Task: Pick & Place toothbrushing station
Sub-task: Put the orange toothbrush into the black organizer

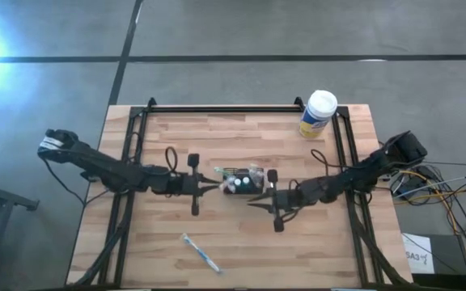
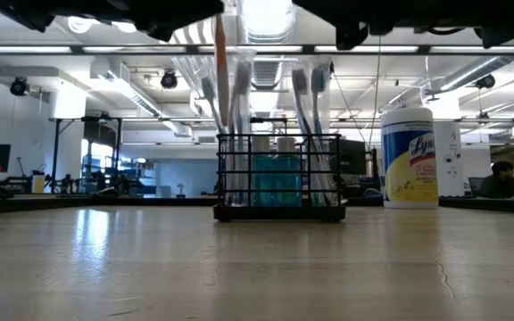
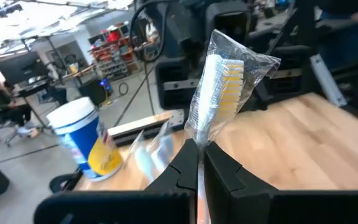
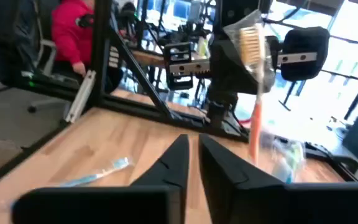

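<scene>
**Loading a wrapped brush into the caddy – both arms crowding the middle**

Table [image 1: 241,242]: I'm working at mid-board, arms coming in from opp. sides and meeting at the centre. Wipes canister [image 1: 318,113] is standing well apart at the far right edge, not in play.

Toothbrushing station [image 1: 241,182] is sitting upright at table centre, between my two grippers. In the low view the caddy [image 2: 279,178] is already carrying several brushes standing bristles-up, plus teal items low inside; which compartment each sits in I can't tell.

My left gripper [image 3: 199,163] is nearly closed, fingers pinching the stem of a wrapped toothbrush [image 3: 219,87] w/ yellow-white bristles, head up, plastic sleeve on. It's sitting just beside the station's left side in the high view [image 1: 207,185].

My right gripper [image 1: 256,200] is just beside the station on the other side. In its wrist view the fingers [image 4: 176,165] are standing a narrow gap apart w/ nothing between them; an orange-handled brush [image 4: 255,106] is ahead of it, held in my left gripper.

One loose brush [image 1: 201,253] is lying near the front edge, well apart, prob. next.

Doing it well, my judgement: I'm keeping the stem vertical, aiming for a free cell, lowering slow so the crinkly sleeve isn't snagging mesh or the neighbours. Risk: nudging the light caddy sideways; right arm should be staying clear or steadying it. Release only once the base is seated.
</scene>
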Available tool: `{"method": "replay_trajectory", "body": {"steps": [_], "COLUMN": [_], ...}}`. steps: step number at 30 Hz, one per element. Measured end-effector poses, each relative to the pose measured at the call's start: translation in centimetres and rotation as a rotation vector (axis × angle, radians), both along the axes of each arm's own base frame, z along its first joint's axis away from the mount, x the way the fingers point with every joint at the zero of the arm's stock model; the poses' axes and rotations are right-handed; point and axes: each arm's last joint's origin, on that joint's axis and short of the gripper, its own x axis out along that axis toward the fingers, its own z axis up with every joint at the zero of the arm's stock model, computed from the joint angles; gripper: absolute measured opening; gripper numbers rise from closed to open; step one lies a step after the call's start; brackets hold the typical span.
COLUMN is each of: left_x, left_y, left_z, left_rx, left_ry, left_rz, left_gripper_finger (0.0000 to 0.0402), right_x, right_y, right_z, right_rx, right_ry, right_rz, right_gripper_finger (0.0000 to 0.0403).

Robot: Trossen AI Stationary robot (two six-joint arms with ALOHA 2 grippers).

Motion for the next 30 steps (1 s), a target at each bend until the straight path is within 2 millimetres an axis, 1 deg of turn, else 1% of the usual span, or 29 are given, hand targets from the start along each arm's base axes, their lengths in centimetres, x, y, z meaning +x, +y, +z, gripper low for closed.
{"method": "replay_trajectory", "body": {"steps": [2,5,14,23,30], "left_x": [0.2,0.2,0.1,-1.2,-1.1], "left_y": [0.5,1.1,2.1,2.6,2.8], "left_z": [-0.2,-0.5,-1.3,-3.0,-3.5], "left_rx": [0.001,0.002,0.002,-0.114,-0.126], "left_ry": [0.002,0.005,0.020,-0.088,-0.075], "left_rz": [0.010,0.025,0.033,0.041,0.042], "left_gripper_finger": [0.0007,0.0007,0.0007,0.0007,0.0007], "right_x": [-0.1,-0.2,-0.1,-0.1,0.0], "right_y": [-0.1,-0.1,0.0,0.0,-0.2], "right_z": [-0.3,-0.3,-0.2,-0.2,-0.1], "right_rx": [-0.005,-0.004,-0.002,0.003,0.001], "right_ry": [0.013,0.012,0.007,0.006,-0.003], "right_rz": [-0.001,0.000,0.003,0.003,-0.004], "right_gripper_finger": [0.0016,0.0010,0.0008,0.0008,0.0008]}}
